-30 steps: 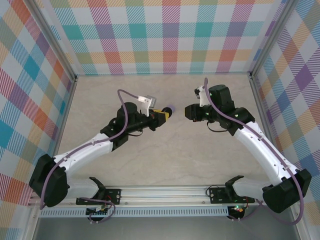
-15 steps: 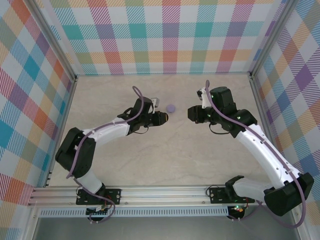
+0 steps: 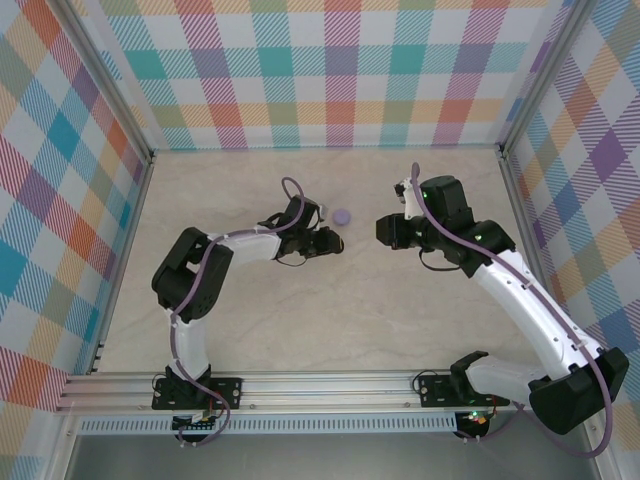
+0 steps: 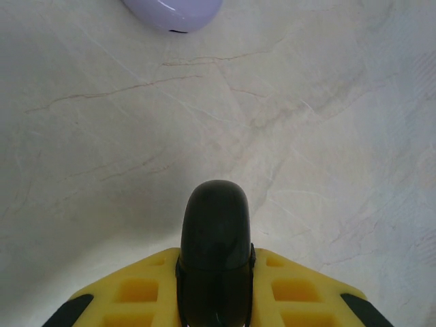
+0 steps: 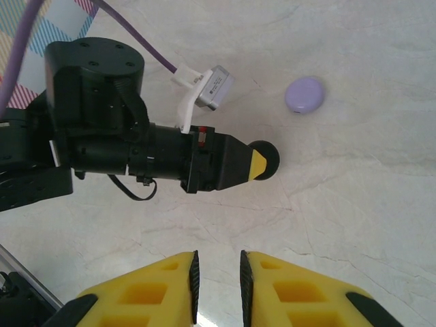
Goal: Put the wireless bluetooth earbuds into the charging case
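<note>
From above, I see the left arm reaching out across the table (image 3: 300, 320), with the left gripper (image 3: 326, 241) low near the middle. The lilac case (image 3: 342, 216) lies just beyond its tip and a little to the right, close but apart from it. The right gripper (image 3: 383, 228) faces the left one from the other side, with the lilac case nearer the left. From up here I cannot tell how either pair of jaws stands.

The left wrist view settles one of them. The yellow fingers (image 4: 143, 293) are clamped on the black case (image 4: 215, 238), which sticks out forward between them, rounded end first, above bare marble. The lilac case sits at the top edge, lid closed, partly cut off.

In the right wrist view, the right gripper (image 5: 219, 266) has its fingers drawn close, with only a slim gap and nothing in it. Across from it the left gripper holds the black case, seen here as a round disc at its tip. The lilac case rests on the table beyond that disc, touching neither gripper.
</note>
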Controlling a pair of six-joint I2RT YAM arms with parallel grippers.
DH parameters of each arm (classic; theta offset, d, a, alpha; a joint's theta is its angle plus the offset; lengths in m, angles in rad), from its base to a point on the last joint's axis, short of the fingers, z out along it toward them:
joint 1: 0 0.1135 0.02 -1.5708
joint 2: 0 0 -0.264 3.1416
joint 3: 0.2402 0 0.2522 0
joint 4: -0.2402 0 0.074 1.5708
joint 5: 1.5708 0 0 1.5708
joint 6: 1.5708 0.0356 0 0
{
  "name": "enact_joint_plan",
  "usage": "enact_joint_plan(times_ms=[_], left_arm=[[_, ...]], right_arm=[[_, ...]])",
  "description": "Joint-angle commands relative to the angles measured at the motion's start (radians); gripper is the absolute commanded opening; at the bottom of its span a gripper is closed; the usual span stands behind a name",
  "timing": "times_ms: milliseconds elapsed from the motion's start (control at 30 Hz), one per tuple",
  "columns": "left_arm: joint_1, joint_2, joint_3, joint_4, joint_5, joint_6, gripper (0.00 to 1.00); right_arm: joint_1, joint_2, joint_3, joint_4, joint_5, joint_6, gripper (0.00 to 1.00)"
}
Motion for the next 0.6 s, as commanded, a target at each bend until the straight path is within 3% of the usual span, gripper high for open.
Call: enact_joint_plan(times_ms=[0,300,567], left_arm=[[0.012,0.031,0.038,0.049,0.040,-0.042,0.08],[0.019,0.107,0.096,0.015,0.038,-0.046,0.10],[0.019,0.100,0.109,-0.078,-0.053,-0.026,0.50]], right_arm=[[0.002,-0.021,-0.008,0.002,-0.009,0.004,0.26],[0.002,-0.025,-0.007,-0.002,-0.010,0.005,0.27],[0.002,-0.028,-0.011,-0.007,-0.002,0.002,0.28]])
